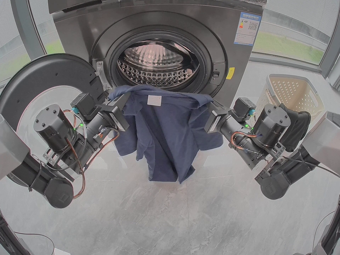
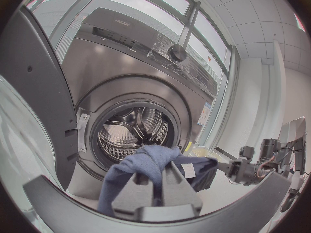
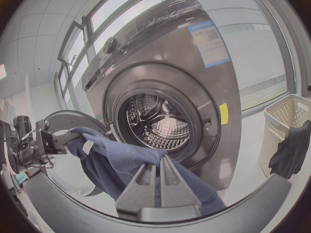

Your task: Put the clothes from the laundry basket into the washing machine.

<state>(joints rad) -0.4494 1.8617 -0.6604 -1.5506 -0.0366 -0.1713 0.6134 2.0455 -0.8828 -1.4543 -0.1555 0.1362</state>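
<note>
A navy blue shirt point(image 1: 166, 131) hangs stretched between my two grippers, just in front of the washing machine's open drum point(image 1: 156, 66). My left gripper point(image 1: 118, 101) is shut on the shirt's left shoulder; in the left wrist view the cloth point(image 2: 152, 157) bunches over that gripper point(image 2: 157, 173). My right gripper point(image 1: 209, 107) is shut on the other shoulder; in the right wrist view the blue shirt point(image 3: 123, 156) runs from this gripper point(image 3: 158, 160) across to the left one. The shirt's lower part dangles toward the floor. A dark garment point(image 1: 297, 126) drapes over the beige laundry basket point(image 1: 294, 89) at the right.
The washer's round door point(image 1: 46, 82) stands swung open at the left, close behind my left arm. The grey tiled floor point(image 1: 170, 213) in front is bare. Windows stand behind the machine.
</note>
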